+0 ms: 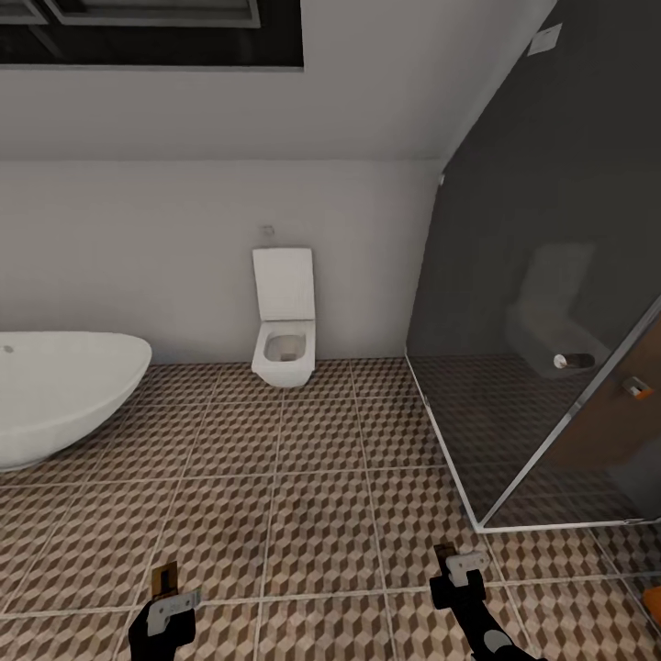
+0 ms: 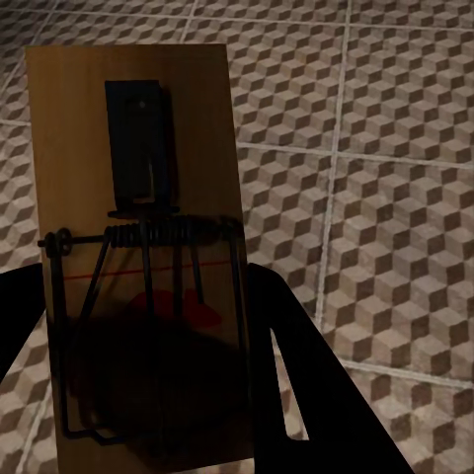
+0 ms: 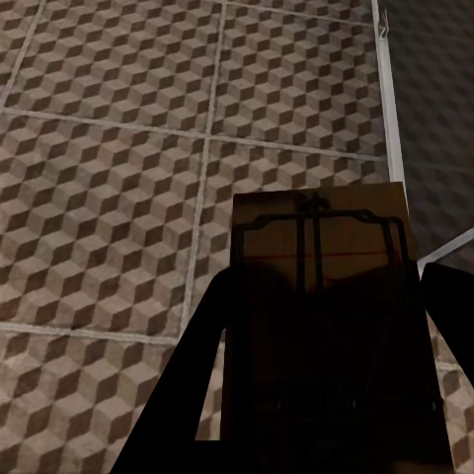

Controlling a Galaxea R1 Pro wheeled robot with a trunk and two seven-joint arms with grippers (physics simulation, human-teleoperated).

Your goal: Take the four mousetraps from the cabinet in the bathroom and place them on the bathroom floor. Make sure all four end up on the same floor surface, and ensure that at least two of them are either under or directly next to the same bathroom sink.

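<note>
Each of my grippers holds a mousetrap above the cube-patterned bathroom floor (image 1: 303, 477). My left gripper (image 1: 170, 595) is shut on a tan mousetrap (image 1: 165, 578); in the left wrist view this mousetrap (image 2: 138, 148) shows its black spring bar and red bait patch between the dark fingers (image 2: 296, 395). My right gripper (image 1: 456, 574) is shut on another mousetrap (image 1: 445, 554), and the right wrist view shows that board (image 3: 316, 267) clamped between its fingers (image 3: 188, 395). The bathroom sink is out of view. An orange-brown corner (image 1: 654, 601) sits at the right edge; I cannot tell whether it is the cabinet.
A white oval bathtub (image 1: 55, 395) stands at the left and a white square toilet (image 1: 285, 321) against the far wall. A dark glass shower enclosure (image 1: 551, 303) with a metal base rail (image 1: 441, 441) fills the right side. Open tiles lie ahead between them.
</note>
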